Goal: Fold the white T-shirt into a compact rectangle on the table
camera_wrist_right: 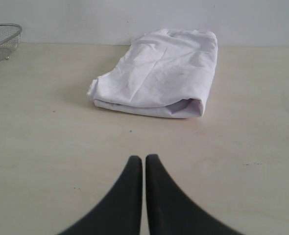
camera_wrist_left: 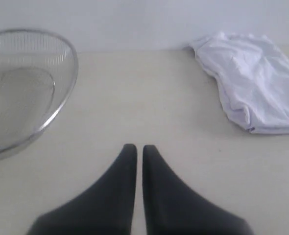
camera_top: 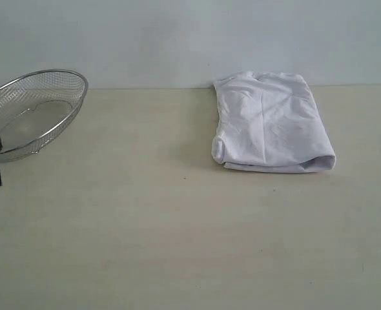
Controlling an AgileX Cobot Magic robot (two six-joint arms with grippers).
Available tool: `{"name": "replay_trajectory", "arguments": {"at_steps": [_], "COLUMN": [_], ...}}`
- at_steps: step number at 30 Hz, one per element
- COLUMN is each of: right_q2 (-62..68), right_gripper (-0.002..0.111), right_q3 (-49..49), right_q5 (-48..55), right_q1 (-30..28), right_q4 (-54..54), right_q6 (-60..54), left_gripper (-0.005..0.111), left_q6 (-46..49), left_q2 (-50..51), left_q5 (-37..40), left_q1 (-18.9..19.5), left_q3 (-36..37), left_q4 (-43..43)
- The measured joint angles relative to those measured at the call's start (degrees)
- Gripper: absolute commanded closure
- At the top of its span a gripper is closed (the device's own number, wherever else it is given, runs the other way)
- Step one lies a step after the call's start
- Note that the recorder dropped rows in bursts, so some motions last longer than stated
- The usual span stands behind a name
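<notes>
Spotter: Bare table (camera_top: 177, 245) fills the front of your exterior view. Far left on it stands the wire-mesh basket (camera_top: 68, 115), with only its own mesh floor showing inside.

Checker: And the white T-shirt (camera_top: 271, 123) lies folded into a rough rectangle at the table's far edge. It is right of middle, by the wall, well apart from the basket.

Spotter: Move to your left wrist view. Your left gripper (camera_wrist_left: 135, 147) has its fingers drawn together to a thin slit, and they hold nothing.

Checker: The basket sits near one side of it. The shirt lies beyond the tips on the other side, well apart, with bare table between.

Spotter: Now your right wrist view. Your right gripper (camera_wrist_right: 144, 157) is closed too, tips almost touching, and it carries nothing.

Checker: The shirt lies straight ahead of those tips, apart from them, its thick folded edge turned toward the gripper. Only a bit of the basket's rim shows there.
</notes>
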Motion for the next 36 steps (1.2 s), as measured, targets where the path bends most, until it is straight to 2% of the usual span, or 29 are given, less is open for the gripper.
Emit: {"name": "replay_trajectory", "arguments": {"at_steps": [3,5,9,13,19,28,32,36], "right_q2": [0.0,0.0,0.0,0.0,0.0,0.0,0.0,0.0], "right_gripper": [0.108,0.108,0.108,0.108,0.108,0.108,0.108,0.108], "right_q3": [0.0,0.0,0.0,0.0,0.0,0.0,0.0,0.0], "right_q5": [0.0,0.0,0.0,0.0,0.0,0.0,0.0,0.0], "right_q1": [0.0,0.0,0.0,0.0,0.0,0.0,0.0,0.0], "right_q4": [0.0,0.0,0.0,0.0,0.0,0.0,0.0,0.0], "right_q6": [0.0,0.0,0.0,0.0,0.0,0.0,0.0,0.0], "left_gripper": [0.102,0.102,0.102,0.102,0.102,0.102,0.102,0.102], "left_q6": [0.5,0.5,0.5,0.5,-2.2,-27.8,-35.2,-38.6], "left_q2": [-8.8,-15.5,-23.7,-30.0,-32.1,-34.2,-37.8,-41.9], "left_q5": [0.0,0.0,0.8,0.8,0.8,2.7,4.9,6.3], "left_q1": [3.5,7.1,12.6,15.5,15.8,15.8,15.8,15.8], "left_q3": [0.1,1.3,3.5,6.6,11.6,13.0,13.5,15.4], "left_q4": [0.1,0.1,0.1,0.1,-0.9,-0.5,8.3,22.3]}}
